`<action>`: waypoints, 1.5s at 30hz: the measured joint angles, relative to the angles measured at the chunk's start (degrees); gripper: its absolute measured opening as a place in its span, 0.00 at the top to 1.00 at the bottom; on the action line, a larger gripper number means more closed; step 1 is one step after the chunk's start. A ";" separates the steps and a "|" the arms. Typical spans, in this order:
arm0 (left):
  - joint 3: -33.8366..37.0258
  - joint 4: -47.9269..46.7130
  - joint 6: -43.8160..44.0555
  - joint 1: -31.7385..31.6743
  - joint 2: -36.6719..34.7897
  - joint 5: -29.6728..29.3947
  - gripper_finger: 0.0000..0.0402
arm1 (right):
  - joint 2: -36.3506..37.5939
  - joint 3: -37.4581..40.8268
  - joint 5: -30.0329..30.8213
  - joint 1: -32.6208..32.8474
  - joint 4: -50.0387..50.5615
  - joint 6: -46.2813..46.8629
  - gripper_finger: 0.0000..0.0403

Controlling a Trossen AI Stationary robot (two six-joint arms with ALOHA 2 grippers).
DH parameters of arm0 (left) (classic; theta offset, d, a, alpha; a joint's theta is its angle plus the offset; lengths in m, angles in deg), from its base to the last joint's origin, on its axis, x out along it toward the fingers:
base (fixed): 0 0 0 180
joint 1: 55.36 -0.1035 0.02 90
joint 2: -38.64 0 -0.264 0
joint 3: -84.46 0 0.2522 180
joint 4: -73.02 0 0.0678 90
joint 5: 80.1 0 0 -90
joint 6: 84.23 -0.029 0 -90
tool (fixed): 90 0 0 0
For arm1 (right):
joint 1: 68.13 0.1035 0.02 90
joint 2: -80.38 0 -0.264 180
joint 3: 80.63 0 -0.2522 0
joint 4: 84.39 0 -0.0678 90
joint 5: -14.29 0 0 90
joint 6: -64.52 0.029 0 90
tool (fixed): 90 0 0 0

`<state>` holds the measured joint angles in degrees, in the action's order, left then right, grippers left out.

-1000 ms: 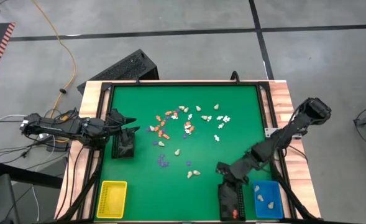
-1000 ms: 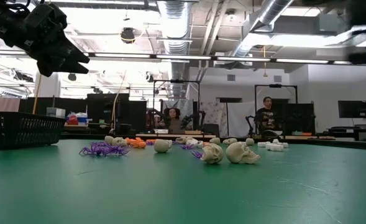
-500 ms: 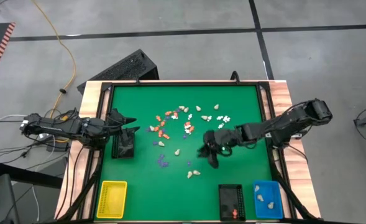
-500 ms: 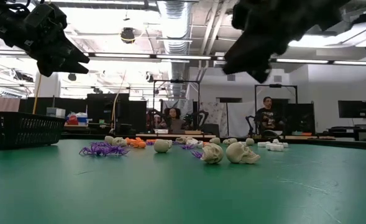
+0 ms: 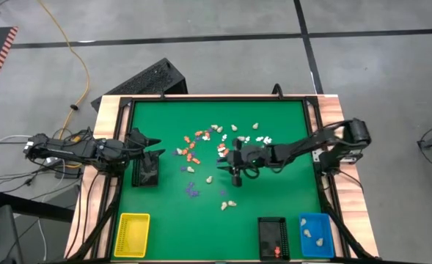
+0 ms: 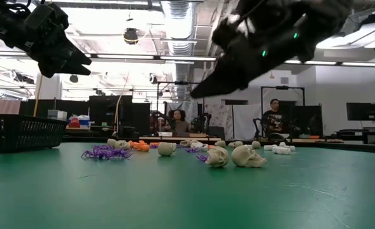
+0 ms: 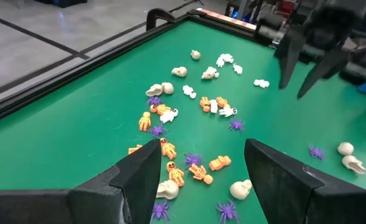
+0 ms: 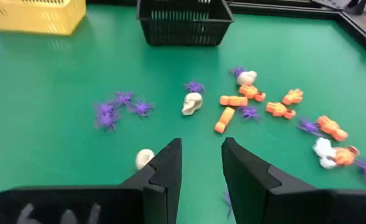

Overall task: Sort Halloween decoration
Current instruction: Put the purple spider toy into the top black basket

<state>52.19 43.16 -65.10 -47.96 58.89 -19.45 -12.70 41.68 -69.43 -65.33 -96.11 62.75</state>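
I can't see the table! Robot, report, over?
Right gripper empty, jaws apart, above tiny orange, white, beige, purple plastic figurines. Left gripper open, waiting. Nothing blocking.

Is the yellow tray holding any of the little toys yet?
No, the yellow tray near the table's corner shows only its own bare yellow floor in the overhead view.

- Lower left of my overhead view: a yellow tray.
- Lower right: a blue tray, a black tray beside it.
- Another black basket at left.
- Yellow cable upper left.
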 joint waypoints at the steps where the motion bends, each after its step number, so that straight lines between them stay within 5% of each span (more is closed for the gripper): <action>1: 0.00 0.00 -0.01 0.02 0.00 -0.01 0.45 | -1.57 0.00 0.00 -0.14 -1.38 -0.43 0.67; 16: 0.00 -0.09 -0.03 0.02 -0.01 -0.56 0.45 | -13.74 -1.50 2.86 -4.52 -7.56 -0.99 0.67; 34: 0.00 -1.18 0.23 0.00 -0.02 -1.09 0.45 | -14.12 -1.60 6.05 -4.87 0.58 3.71 0.68; 45: 0.00 -1.11 0.42 0.02 -0.02 -1.09 0.45 | -14.07 -1.57 7.54 -4.95 1.68 7.71 0.96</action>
<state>52.19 42.05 -64.68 -47.95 58.87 -20.54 -26.78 40.11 -61.88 -70.29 -94.44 70.45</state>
